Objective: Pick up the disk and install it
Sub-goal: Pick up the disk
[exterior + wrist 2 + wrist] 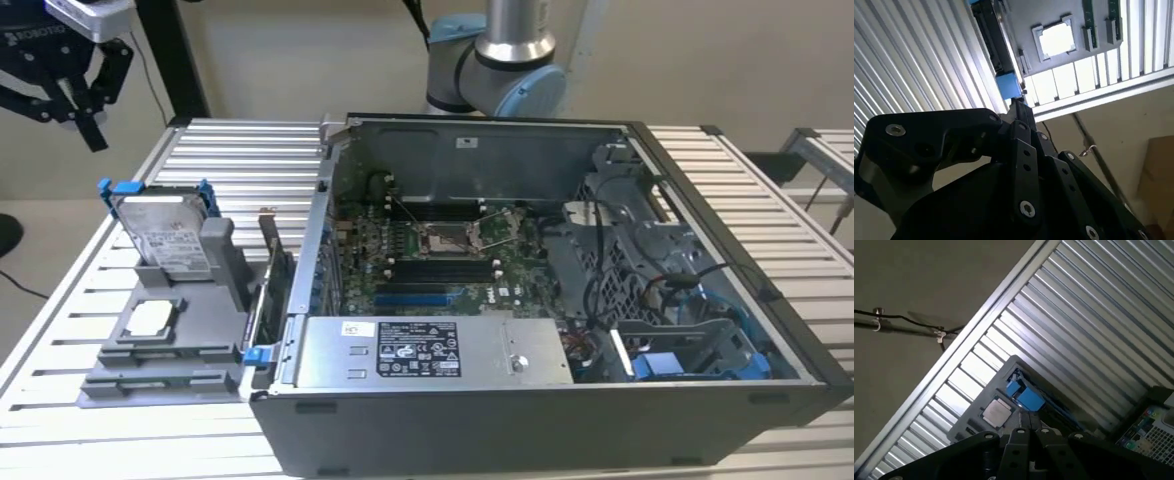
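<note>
Okay, my hand (83, 118) hangs high near the corner of the desk (254, 150), at the exterior view's left, well apart from everything. It's pinching nothing. In the first wrist view the fingertips (1020, 434) look pressed together, though I wouldn't swear to it from that angle.

The disk (163, 232) stands upright in the grey holder (174, 345), blue frame on top, near the open computer case (534, 410).

Risks, as I judge them:
- Coming down with a closed hand would jab the top edge, tipping the disk or dragging the holder.
- Drifting toward the holder's front tray puts me over the small silver chip (154, 315), the wrong part.
- Gripping the blue plastic alone could let it flex and slip.
- Inside the case, loose black cables (627, 250) lie on the bay side and could snag a carried drive.

Hard to read: the holder swallows the disk's bottom edge. In the first wrist view the disk (1026, 399) sits edge-on, just past my own linkages. And exactly which slot by the blue bracket (661, 365) takes it, I can't make out.
</note>
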